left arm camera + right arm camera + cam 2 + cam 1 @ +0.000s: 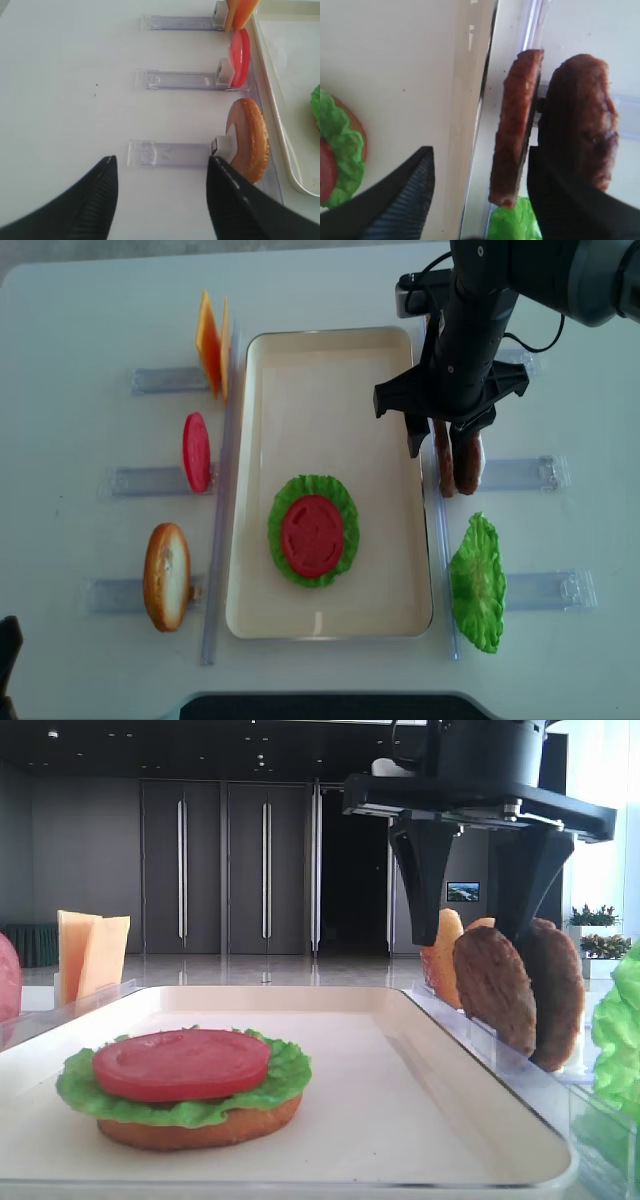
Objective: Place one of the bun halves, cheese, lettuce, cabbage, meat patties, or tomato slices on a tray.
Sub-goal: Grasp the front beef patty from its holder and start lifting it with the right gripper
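tray: bun half, lettuce, tomato slice stacked
right holder: two meat patties upright
right gripper: wide, straddling one patty
left gripper: wide, empty

Open left gripper hovers over white table; bun half, tomato slice, cheese stand in clear holders at right.

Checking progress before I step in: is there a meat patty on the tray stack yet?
No; the stack on the tray ends at the tomato slice, and both meat patties stand outside.
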### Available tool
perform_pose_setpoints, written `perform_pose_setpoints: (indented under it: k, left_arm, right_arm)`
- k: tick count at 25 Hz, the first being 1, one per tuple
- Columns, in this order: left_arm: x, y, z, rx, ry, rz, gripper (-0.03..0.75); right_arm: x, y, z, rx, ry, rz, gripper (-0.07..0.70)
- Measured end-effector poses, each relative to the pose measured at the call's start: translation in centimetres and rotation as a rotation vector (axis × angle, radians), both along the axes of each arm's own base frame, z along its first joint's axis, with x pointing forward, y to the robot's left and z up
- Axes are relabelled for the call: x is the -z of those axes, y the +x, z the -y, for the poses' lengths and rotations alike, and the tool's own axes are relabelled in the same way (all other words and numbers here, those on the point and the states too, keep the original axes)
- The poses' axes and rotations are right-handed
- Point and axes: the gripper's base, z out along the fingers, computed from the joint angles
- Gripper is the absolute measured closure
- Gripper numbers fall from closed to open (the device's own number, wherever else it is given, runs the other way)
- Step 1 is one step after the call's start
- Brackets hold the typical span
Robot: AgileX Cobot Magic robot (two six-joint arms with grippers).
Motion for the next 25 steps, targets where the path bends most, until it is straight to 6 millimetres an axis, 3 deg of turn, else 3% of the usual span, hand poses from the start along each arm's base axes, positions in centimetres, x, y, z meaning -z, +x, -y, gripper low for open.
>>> perform_pose_setpoints:
  k: [20,22,25]
  left_arm:
    - [0.0,0.0,0.0,0.000,0.000,0.000,0.303]
    - [0.0,0.0,0.0,0.000,0.000,0.000,0.303]
    - [0.0,0.0,0.0,0.000,0.000,0.000,0.303]
  right_arm:
    - [1.2,0.5,-0.1,-0.032,-0.030,0.004,0.244]
    - [1.2,0.6,0.0,-0.036,-0.035,0.007,0.277]
    - [1.3,0.6,0.1,-0.043,-0.051,0.017,0.394]
